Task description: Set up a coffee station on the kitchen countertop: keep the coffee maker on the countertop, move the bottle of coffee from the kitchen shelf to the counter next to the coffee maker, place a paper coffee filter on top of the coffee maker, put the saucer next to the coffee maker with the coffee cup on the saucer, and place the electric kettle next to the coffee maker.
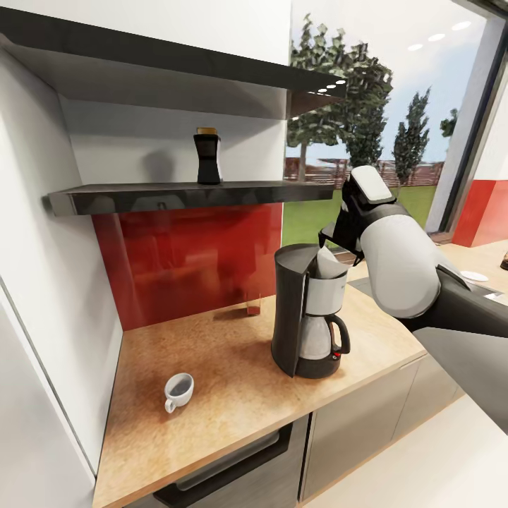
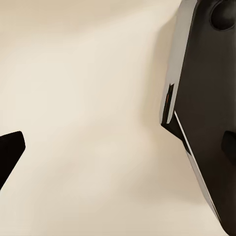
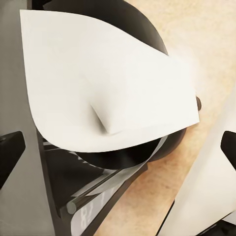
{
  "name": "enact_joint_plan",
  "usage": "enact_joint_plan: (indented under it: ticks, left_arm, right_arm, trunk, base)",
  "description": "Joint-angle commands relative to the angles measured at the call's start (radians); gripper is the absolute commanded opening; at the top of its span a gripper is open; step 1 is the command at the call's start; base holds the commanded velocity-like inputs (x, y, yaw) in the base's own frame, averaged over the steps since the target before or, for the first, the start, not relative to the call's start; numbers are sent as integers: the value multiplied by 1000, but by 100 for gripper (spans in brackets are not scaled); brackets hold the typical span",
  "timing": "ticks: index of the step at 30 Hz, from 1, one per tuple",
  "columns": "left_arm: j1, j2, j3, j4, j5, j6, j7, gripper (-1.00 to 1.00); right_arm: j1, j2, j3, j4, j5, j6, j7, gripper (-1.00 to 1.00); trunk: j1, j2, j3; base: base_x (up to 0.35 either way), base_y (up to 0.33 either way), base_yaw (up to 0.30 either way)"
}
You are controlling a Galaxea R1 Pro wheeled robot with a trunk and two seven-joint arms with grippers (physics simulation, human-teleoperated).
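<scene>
The coffee maker [image 1: 310, 314] stands upright on the kitchen countertop [image 1: 233, 395], the table of this scene, toward its right part; the paper coffee filter [image 1: 327, 263] sits on its top, a white pointed sheet standing out of the open black rim; in the right wrist view the same filter [image 3: 108, 83] lies spread over the machine's dark round top [image 3: 132, 157], bowed and creased in the middle; the glass carafe [image 1: 315, 337] sits in the machine's lower bay, its contents hard to make out. The coffee cup [image 1: 178, 390] stands on the table well to the left of the machine, handle toward the front edge, looking empty. The bottle of coffee [image 1: 207, 156] stands upright on the kitchen shelf [image 1: 190, 197] above a red back wall panel [image 1: 190, 261]. The right arm [image 1: 395, 261] reaches to just above the filter; its fingers [image 3: 12, 152] show as dark tips at either side of the wrist view, set wide apart with nothing between them. The left wrist view gives one dark fingertip [image 2: 10, 150] and another [image 2: 229, 145] far across from it, spread apart, over a pale surface, beside a dark grey-edged body [image 2: 206, 108] that I cannot identify. At the far right edge a white object [image 1: 474, 276] on a farther surface is too small to tell.
</scene>
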Motion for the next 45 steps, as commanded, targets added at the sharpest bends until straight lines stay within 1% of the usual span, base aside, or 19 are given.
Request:
enact_joint_plan:
  ticks: [1,12,16,25,40,45]
  left_arm:
    - [0,0,5,2,4,-6,0,100]
    - [0,0,8,2,5,-5,1,100]
    - [0,1,11,2,6,-5,3,100]
    - [0,-3,14,0,7,-5,4,100]
    - [0,-5,15,0,8,-5,4,100]
    - [0,-4,15,-1,8,-5,3,100]
  right_arm:
    - [0,0,-1,-2,-6,9,-8,100]
    - [0,0,-1,-2,-6,9,-8,100]
    - [0,0,-1,-2,-6,9,-8,100]
    - [0,0,-1,-2,-6,9,-8,100]
    - [0,0,-1,-1,-6,9,-8,100]
    - [1,0,-1,8,-4,9,-7,100]
  trunk:
    - [0,0,0]
    - [0,0,0]
    - [0,0,0]
    - [0,0,0]
    - [0,0,0]
    - [0,0,0]
  base:
    - [0,0,0]
    - [-1,0,0]
    - [-123,-35,0]
    - [-278,-88,0]
    - [-330,-7,0]
    - [-174,0,0]
